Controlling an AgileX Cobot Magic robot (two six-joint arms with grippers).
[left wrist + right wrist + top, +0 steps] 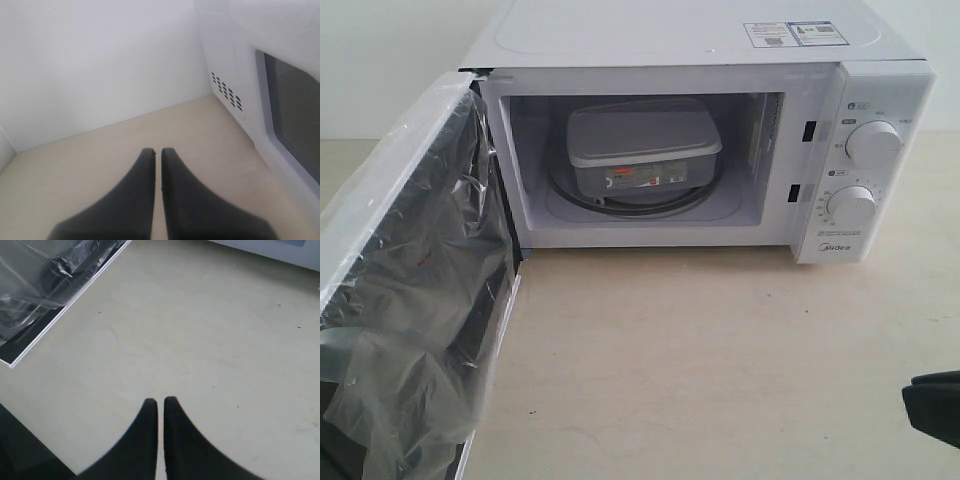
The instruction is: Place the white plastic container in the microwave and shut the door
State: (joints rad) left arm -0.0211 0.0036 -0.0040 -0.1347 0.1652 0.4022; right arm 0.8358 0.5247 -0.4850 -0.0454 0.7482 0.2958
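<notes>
Pale beige table (720, 350) meets a white wall (100, 60), and the microwave (700, 35) stands at the far side of it. The container (642, 145) sits inside the cavity, roughly centred on the dark ring (630, 205) of the turntable, lid on and level, clear of the cavity walls. That half of the task looks done.

The door (410, 290) hangs wide open, swung out toward the near left, its inner face wrapped in loose clear film (380, 380) that bulges and creases. Two knobs (873, 143) sit on the panel at the right, untouched.

The left gripper (157, 152) has its fingers pressed together on nothing. Its camera looks along the outer side of the door, with the window beside it and the vents (227, 92) farther off. It is probably placed out there so the closed fingers can act as a blunt pusher against the door's outer face.

The right gripper (160, 402), also shut and empty, hovers over bare table at the near right, well apart from the microwave, apparently parked out of the door's arc.

The slack film could catch in the seam as the door swings to.
</notes>
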